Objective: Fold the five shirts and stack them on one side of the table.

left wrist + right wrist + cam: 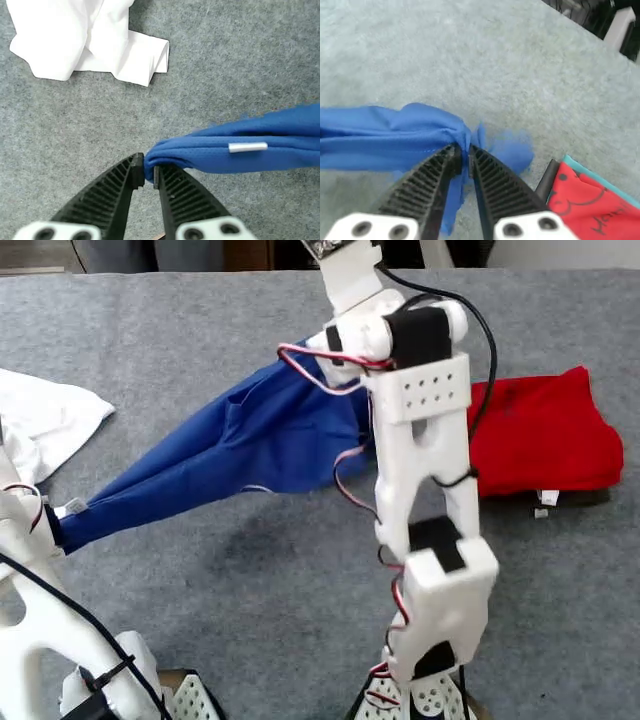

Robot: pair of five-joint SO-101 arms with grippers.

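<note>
**High view: three shirts counted, blue shirt (240, 450) gripped at both ends**

The high view shows three shirts on the grey tabletop (250, 590): one blue, one white, one red. The blue shirt is stretched in a long band from the lower left of the frame to the upper centre. The white shirt (45, 415) lies crumpled at the left edge, apart from the blue one. The red shirt (540, 435) lies folded at the right. A dark layer (575, 498) peeps out under its lower edge, and I cannot tell what it is.

Two arms are at work. The left arm (40, 640) rises in the lower left corner. The left end effector (145, 172) is closed on the narrow end of the blue shirt, low over the tabletop. The right arm (425, 470) reaches from the bottom centre up to the upper centre, crossing the wide end of the blue shirt. The right end effector (463, 152) is clamped on a bunched fold there, with the red shirt near.
</note>
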